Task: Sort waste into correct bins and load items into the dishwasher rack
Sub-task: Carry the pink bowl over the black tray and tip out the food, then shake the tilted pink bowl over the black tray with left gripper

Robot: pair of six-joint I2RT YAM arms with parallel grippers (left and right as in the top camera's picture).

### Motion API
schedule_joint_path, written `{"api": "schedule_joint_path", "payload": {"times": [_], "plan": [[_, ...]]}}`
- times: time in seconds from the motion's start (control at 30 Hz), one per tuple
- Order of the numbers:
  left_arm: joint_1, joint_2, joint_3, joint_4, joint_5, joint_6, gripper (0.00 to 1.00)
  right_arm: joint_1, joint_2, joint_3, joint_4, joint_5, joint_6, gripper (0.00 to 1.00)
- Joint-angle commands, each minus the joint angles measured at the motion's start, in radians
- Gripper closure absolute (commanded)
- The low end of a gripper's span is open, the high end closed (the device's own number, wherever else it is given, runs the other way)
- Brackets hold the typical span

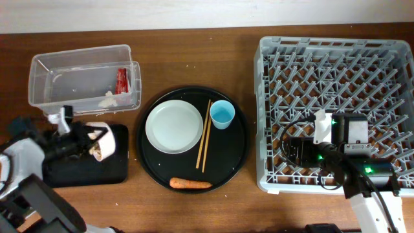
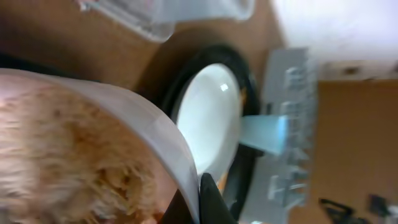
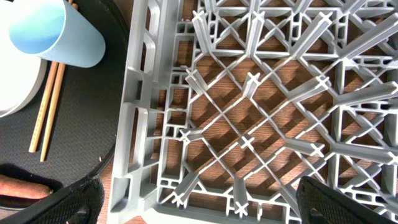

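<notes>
My left gripper (image 1: 92, 144) is shut on the rim of the pinkish-white bowl (image 1: 102, 142), tipped on its side over the shallow black tray (image 1: 84, 169). Beige chunky scraps (image 2: 68, 162) fill the bowl in the left wrist view, where the fingers (image 2: 202, 202) pinch its wall (image 2: 155, 134). The clear tub (image 1: 84, 77) holds the red wrapper (image 1: 121, 80) and white tissue (image 1: 108, 99). The white plate (image 1: 174, 127), chopsticks (image 1: 205, 136), blue cup (image 1: 222, 114) and carrot (image 1: 191, 184) lie on the round black tray (image 1: 238, 158). My right gripper (image 3: 199, 202) is open over the grey rack (image 1: 336, 65).
The brown wooden table (image 1: 194, 58) shows between the tub and the rack. The rack's left wall (image 3: 140, 112) stands close beside the round tray (image 3: 87, 124). The cup (image 3: 56, 34), chopsticks (image 3: 50, 106) and carrot (image 3: 22, 185) also show in the right wrist view.
</notes>
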Motion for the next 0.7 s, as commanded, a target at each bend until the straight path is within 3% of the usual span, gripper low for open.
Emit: {"api": "schedule_joint_path", "payload": {"times": [0.0,0.17,0.67], "plan": [[0.062,-0.013,-0.021,0.001,0.215,0.04,1.0,-0.006,-0.003,0.014,0.0,-0.009,0.004,0.02],[0.102,-0.013,-0.025,-0.076,0.254,0.04,1.0,-0.006,-0.003,0.014,-0.004,-0.009,0.004,0.02],[0.14,-0.013,-0.025,-0.097,0.27,0.013,1.0,-0.006,-0.003,0.014,-0.004,-0.009,0.004,0.02]]}}
